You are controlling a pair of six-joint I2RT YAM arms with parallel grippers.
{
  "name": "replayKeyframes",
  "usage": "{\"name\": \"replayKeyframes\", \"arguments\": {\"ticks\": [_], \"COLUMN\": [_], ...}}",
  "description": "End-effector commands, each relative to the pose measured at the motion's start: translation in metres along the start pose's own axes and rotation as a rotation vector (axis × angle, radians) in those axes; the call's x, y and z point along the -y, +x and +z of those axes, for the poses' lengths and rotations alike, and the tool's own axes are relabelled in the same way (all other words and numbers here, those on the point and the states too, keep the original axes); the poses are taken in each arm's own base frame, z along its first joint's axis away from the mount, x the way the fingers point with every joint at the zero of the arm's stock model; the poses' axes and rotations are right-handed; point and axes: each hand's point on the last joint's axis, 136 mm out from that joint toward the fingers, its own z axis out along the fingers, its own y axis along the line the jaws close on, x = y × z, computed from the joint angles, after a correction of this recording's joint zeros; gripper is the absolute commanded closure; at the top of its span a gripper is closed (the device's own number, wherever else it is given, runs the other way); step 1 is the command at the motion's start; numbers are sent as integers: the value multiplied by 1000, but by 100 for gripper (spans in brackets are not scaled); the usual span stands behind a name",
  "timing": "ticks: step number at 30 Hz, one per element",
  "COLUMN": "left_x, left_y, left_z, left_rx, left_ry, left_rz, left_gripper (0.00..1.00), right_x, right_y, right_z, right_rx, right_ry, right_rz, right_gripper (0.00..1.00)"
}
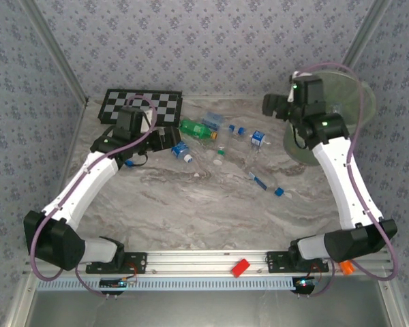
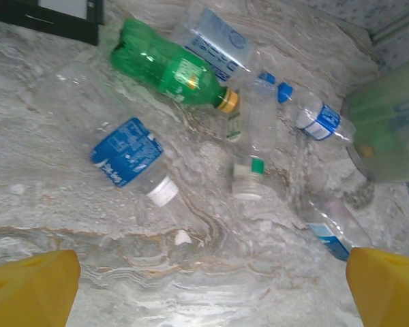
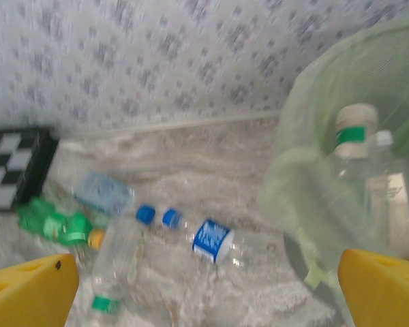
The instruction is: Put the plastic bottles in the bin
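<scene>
Several plastic bottles lie across the marble table's middle. A green one (image 1: 196,129) (image 2: 170,68) lies by a clear one with a blue label and white cap (image 1: 182,151) (image 2: 129,160). Right of them is a clear bottle with a green band (image 2: 249,150). My left gripper (image 1: 169,140) (image 2: 208,293) hovers open just short of them, nothing between its yellow fingers (image 2: 31,289). The pale-green bin (image 1: 351,102) (image 3: 307,150) stands at the far right with clear bottles (image 3: 358,153) inside. My right gripper (image 1: 273,105) (image 3: 208,293) hangs open beside its rim, above a blue-labelled bottle (image 3: 215,240).
A black-and-white chequered board (image 1: 140,105) lies at the back left behind the left arm. A small red block (image 1: 240,266) sits on the front rail. Patterned walls close in the table on three sides. A flattened bottle with a blue cap (image 1: 266,184) lies nearer the front.
</scene>
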Motion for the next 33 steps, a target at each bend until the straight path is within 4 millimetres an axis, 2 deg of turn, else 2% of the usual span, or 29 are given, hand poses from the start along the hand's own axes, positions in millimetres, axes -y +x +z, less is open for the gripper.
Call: {"name": "replayKeyframes", "arguments": {"ticks": [1, 6, 10, 16, 18, 24, 33], "left_x": [16, 38, 55, 58, 59, 60, 55], "left_y": [13, 30, 44, 53, 54, 58, 59], "left_z": [8, 13, 12, 11, 10, 7, 1], "left_rx": [-73, -143, -180, -200, -201, -201, -183], "left_ry": [99, 175, 210, 212, 214, 213, 187], "left_rz": [22, 54, 120, 132, 134, 134, 131], "left_gripper": [0, 1, 0, 0, 0, 0, 0], "right_x": [5, -7, -6, -10, -10, -20, -34], "right_y": [38, 93, 138, 193, 208, 243, 270], "right_z": [3, 21, 37, 55, 61, 78, 104], "right_rx": [-107, -267, -434, -629, -686, -849, -972], "right_ry": [70, -13, -22, -75, -75, -106, -74], "right_rz": [-130, -212, -277, -360, -377, -441, -566], "right_gripper": [0, 0, 0, 0, 0, 9, 10]}}
